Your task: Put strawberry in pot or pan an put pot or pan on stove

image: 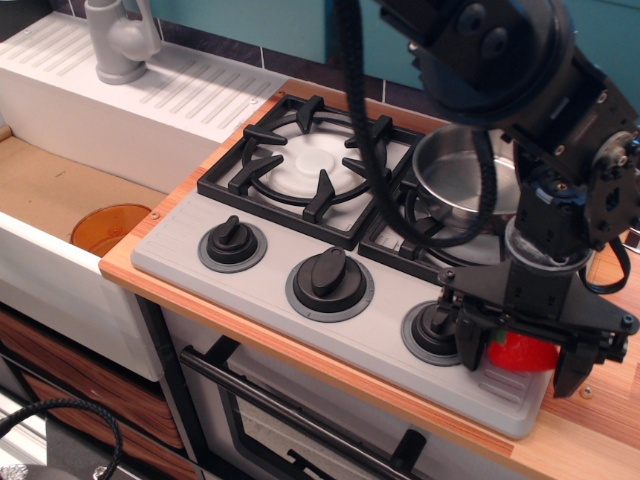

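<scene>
Straddling the strawberry (520,352) at the stove's (270,285) near right corner, the spread gripper (522,356) may knock it off while closing.

Teal wall (250,20) (wooden counter (590,420)).

Your arm (500,70) is matte black throughout, built of chunky rounded housings with small recessed screws. A thick black braided cable (352,120) loops along it. You can see a pale grey ring (540,250) above the wrist. Gripper (520,350): black angular crossbar carrying two stubby black fingers (470,345).
</scene>
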